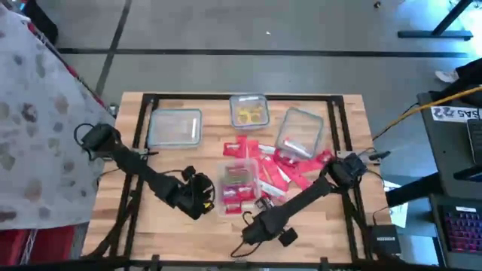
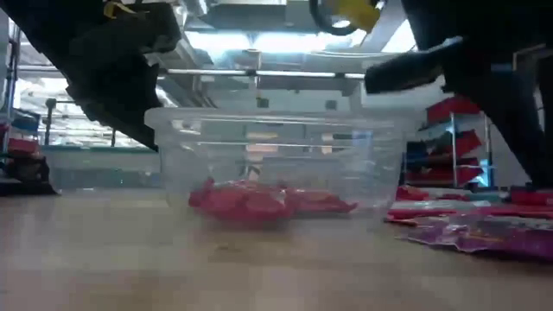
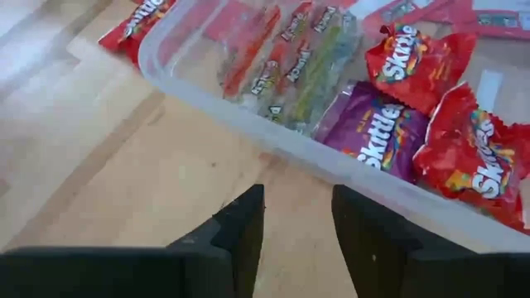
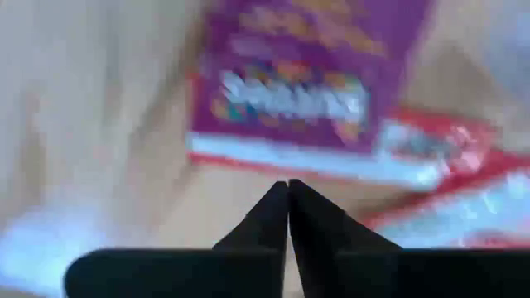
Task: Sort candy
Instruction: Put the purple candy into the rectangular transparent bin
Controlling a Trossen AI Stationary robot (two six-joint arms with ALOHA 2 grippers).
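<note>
Candy (image 1: 290,175) half sorted beside the front tub (image 1: 238,184).
Left gripper (image 3: 298,217) jaws empty, apart; right gripper (image 4: 287,194) jaws shut, likely to shove packets aside.

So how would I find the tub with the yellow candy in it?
Look at the wooden table from above and find the three clear tubs along its far edge. The middle tub is the one. It holds yellow candy, while the tub on its left looks empty and the one on its right sits tilted.

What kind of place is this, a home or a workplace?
Probably a workshop or robotics lab: a bare wooden table stands on grey concrete floor, with cables and a lit keyboard beside it and shelving behind.
</note>
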